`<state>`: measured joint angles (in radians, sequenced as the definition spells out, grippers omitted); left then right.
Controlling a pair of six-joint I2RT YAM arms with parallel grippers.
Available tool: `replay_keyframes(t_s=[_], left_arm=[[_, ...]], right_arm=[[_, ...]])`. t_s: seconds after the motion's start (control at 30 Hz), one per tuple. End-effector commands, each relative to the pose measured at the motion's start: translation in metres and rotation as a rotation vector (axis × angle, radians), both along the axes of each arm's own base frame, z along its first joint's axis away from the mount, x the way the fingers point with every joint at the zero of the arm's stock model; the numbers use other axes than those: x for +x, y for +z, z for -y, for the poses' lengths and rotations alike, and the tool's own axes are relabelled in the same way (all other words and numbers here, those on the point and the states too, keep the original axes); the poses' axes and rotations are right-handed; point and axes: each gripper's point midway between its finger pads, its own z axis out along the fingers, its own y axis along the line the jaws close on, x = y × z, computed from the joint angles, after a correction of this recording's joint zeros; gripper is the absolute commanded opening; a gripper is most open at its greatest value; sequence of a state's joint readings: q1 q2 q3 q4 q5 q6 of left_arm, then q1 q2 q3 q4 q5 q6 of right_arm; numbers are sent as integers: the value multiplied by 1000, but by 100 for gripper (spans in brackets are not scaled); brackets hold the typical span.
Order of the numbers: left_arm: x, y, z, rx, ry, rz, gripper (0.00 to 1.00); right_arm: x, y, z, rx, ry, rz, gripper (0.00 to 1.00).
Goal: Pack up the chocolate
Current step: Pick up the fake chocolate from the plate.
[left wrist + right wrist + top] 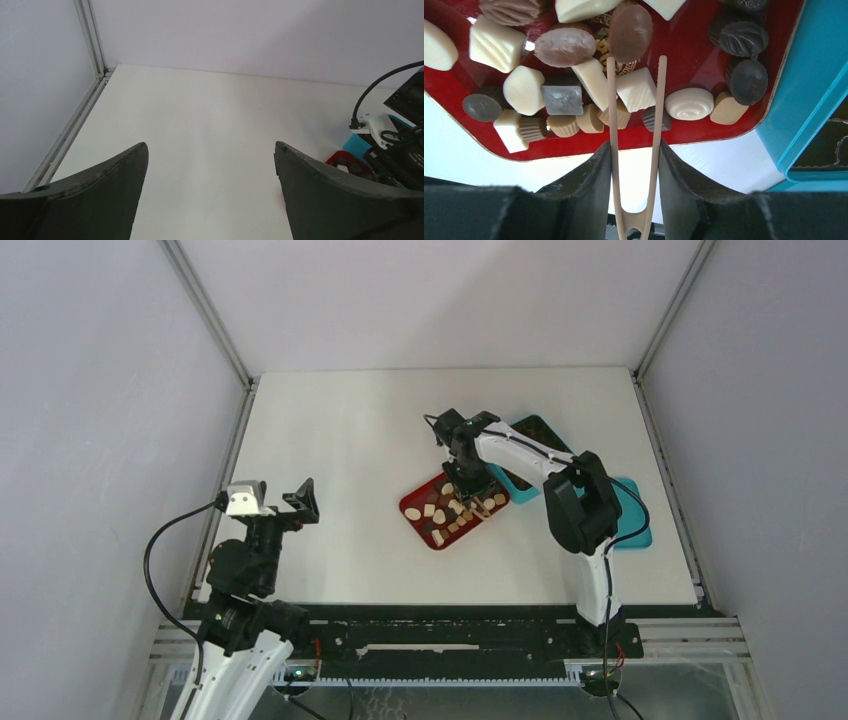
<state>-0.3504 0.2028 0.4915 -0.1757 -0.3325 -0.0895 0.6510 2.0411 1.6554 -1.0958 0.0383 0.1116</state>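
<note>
Clenching wooden tongs (612,110) in the right tool (634,150), straddling a cream chocolate (636,89) on the red tray (694,55) right of bench (330,440) centre, for pinching. Holding the left tool (210,165) splayed, clear, by the left edge.

top: looking down on table (330,440) | left wrist: facing across it | right wrist: viewing shared red tray (691,50) closely

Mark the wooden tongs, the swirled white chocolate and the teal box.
wooden tongs (612,110): right wrist view, on one wooden arm.
swirled white chocolate (689,103): right wrist view, its top centre.
teal box (804,90): right wrist view, its outer wall.
</note>
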Motion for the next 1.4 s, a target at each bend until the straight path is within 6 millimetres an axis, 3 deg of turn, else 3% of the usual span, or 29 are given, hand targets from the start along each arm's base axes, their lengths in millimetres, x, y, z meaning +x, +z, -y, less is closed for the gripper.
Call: replay_keyframes(t_s=[0.0, 0.53, 0.77, 1.07, 1.37], left_arm=[[0, 9, 0, -16, -1, 22, 100], [0, 9, 0, -16, -3, 23, 100], [0, 8, 0, -15, -3, 18, 100], [0, 8, 1, -16, -6, 20, 100], [-1, 10, 1, -19, -7, 26, 100]], right_arm=[[11, 9, -16, 48, 11, 31, 44], [22, -6, -17, 50, -23, 18, 47], [29, -10, -19, 74, -47, 19, 39], [26, 19, -11, 101, -44, 70, 16], [31, 54, 15, 66, -58, 165, 14]])
